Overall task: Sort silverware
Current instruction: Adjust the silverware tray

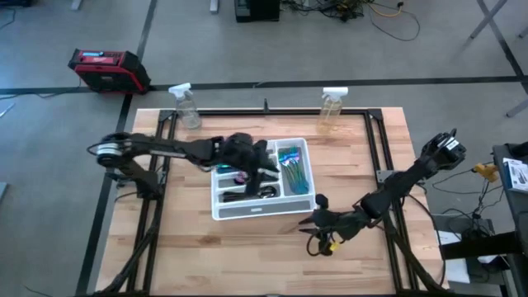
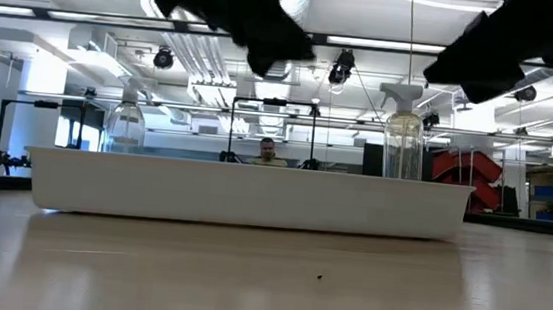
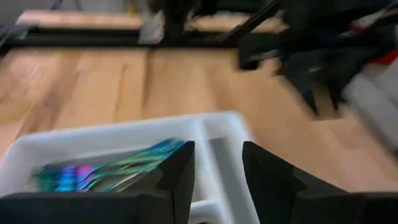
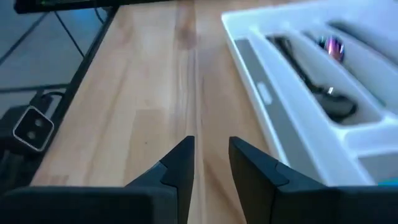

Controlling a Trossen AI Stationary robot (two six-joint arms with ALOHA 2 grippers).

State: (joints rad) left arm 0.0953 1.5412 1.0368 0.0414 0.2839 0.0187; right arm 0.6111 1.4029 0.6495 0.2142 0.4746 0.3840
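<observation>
Over the white tray at frame centre, left gripper hangs apart and empty above teal silverware; right gripper, apart, moves lower right; descend squarely, pinch one handle.

No writing can be read anywhere from here. The red case on the floor carries a small pale mark, too small to make out. The two spray bottles show no label that can be read, and the white tray has a small pale mark, too small to read. Some papers at the right edge bear print, but it is far too fine to read.
</observation>
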